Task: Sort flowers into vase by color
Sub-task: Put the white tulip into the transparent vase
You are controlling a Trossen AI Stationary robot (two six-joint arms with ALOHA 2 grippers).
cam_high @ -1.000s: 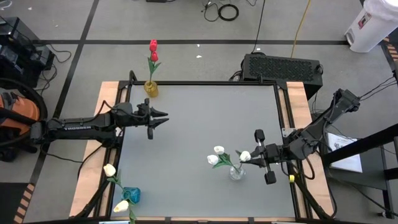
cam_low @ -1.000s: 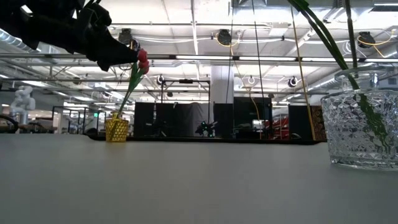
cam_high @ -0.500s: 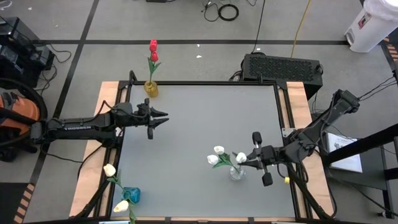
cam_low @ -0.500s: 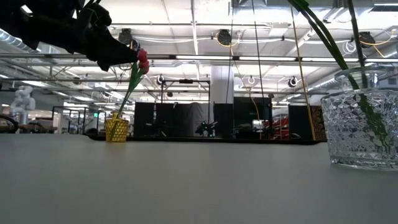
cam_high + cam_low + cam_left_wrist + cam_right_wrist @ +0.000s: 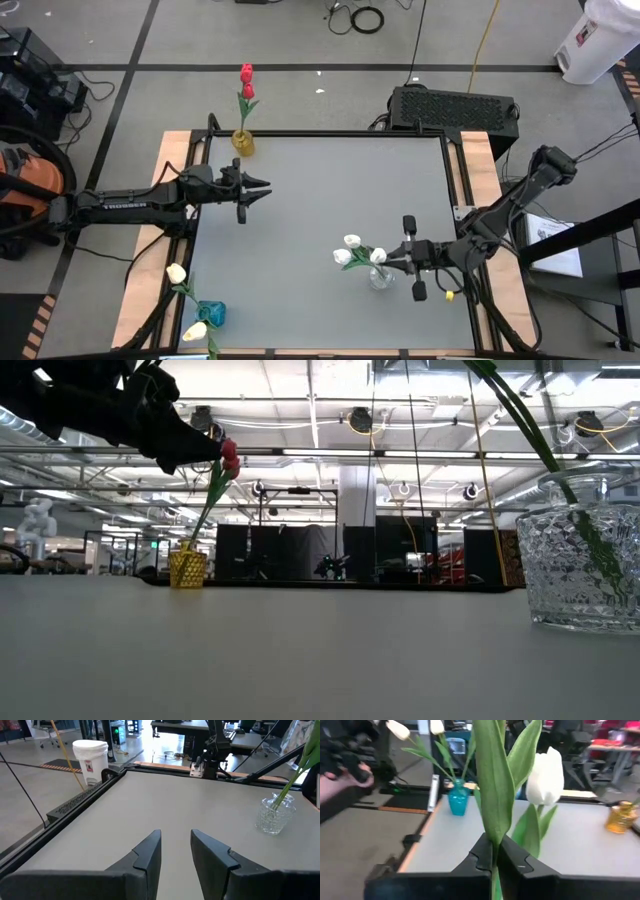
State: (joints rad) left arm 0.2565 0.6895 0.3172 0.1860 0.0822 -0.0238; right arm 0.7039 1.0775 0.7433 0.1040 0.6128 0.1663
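Observation:
A clear glass vase (image 5: 380, 279) near the table's near right holds white tulips (image 5: 346, 250). My right gripper (image 5: 397, 263) stands just right of it, shut on another white tulip (image 5: 545, 782). A yellow vase (image 5: 243, 143) at the far edge carries red tulips (image 5: 246, 76). A blue vase (image 5: 211, 313) at the near left corner holds cream-yellow tulips (image 5: 176, 272). My left gripper (image 5: 262, 189) hovers open over the table's left part, touching nothing. My right gripper pinches the white tulip's green stem and leaf (image 5: 493, 851) between its two fingers, which reach in level from the table's right and lie across the stem. The tulip stands upright, its head (image 5: 378, 256) over the glass vase. The stem's lower end is hidden.
Open grey table top (image 5: 330, 190) lies between the three vases. A raised black frame (image 5: 330, 133) runs round the table. A black box (image 5: 455, 108) sits beyond the far right corner. A person's hand (image 5: 345, 775) shows off the table near the blue vase.
My right gripper has moved toward the table's left and slightly nearer, carrying the white tulip from beside the glass vase to over it. The left arm has kept still.

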